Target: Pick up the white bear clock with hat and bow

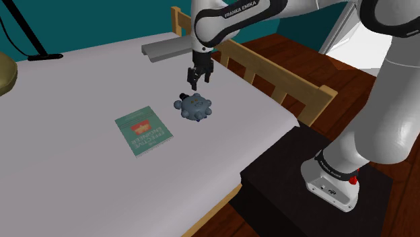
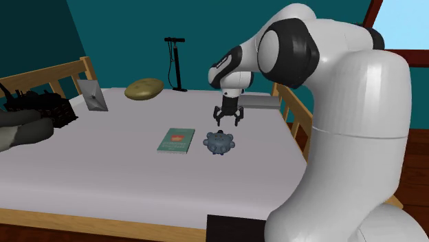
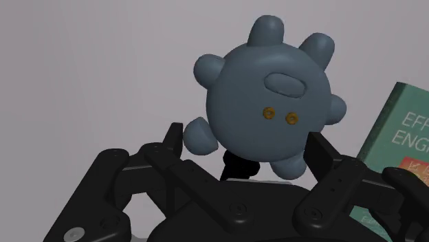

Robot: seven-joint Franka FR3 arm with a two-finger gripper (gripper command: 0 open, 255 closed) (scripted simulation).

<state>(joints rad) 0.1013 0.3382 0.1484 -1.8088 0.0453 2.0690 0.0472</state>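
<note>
Your gripper [image 1: 194, 83] hung with jaws parted and empty just above the blue-grey bear clock [image 1: 194, 108]; you needed to descend straight, centring its round body.

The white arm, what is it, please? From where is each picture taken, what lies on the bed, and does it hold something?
It is a robot arm on a box beside a bed. Its black gripper does the grasping. One picture looks from beside the box, one from behind the arm, one from a camera on the gripper. On the bed lie a blue-grey bear clock and a green book. The gripper hangs open above the clock, holding nothing.
</note>
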